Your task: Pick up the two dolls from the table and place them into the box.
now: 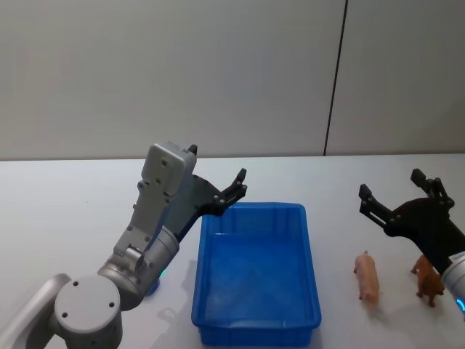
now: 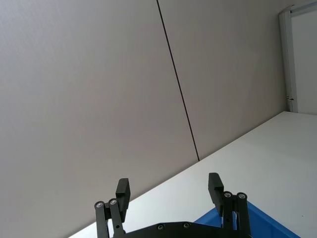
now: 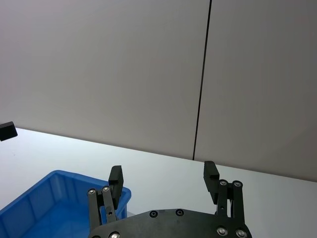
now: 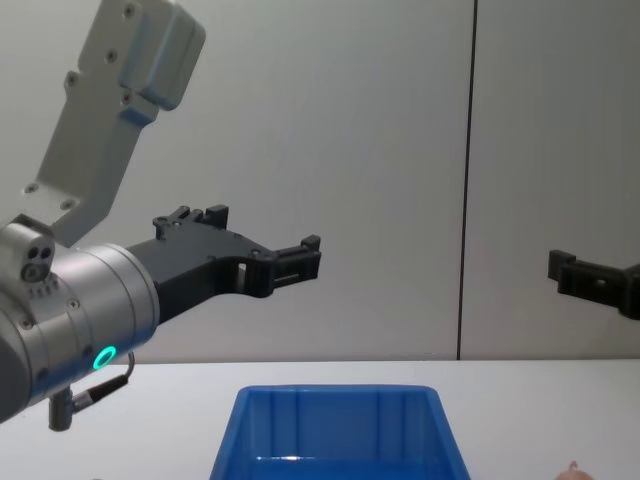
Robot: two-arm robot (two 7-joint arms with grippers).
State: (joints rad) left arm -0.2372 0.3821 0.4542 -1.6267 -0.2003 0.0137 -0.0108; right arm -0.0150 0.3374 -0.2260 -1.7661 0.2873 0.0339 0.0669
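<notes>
Pink doll (image 1: pixel 367 276) first: lower wide-spread right gripper (image 1: pixel 391 185), straddle its body clear of brown doll (image 1: pixel 430 285), close gently; leave left gripper (image 1: pixel 216 164), also spread, above far-left corner of box (image 1: pixel 254 325).

The box (image 1: pixel 254 333) just beside the left end effector (image 1: pixel 217 163) is shiny blue plastic with smooth walls. The desk (image 1: pixel 73 218) is smooth, white and not shiny. Near the right end effector (image 1: pixel 391 185), the pink doll (image 1: pixel 368 276) looks smooth. Both end effectors are dull black.
</notes>
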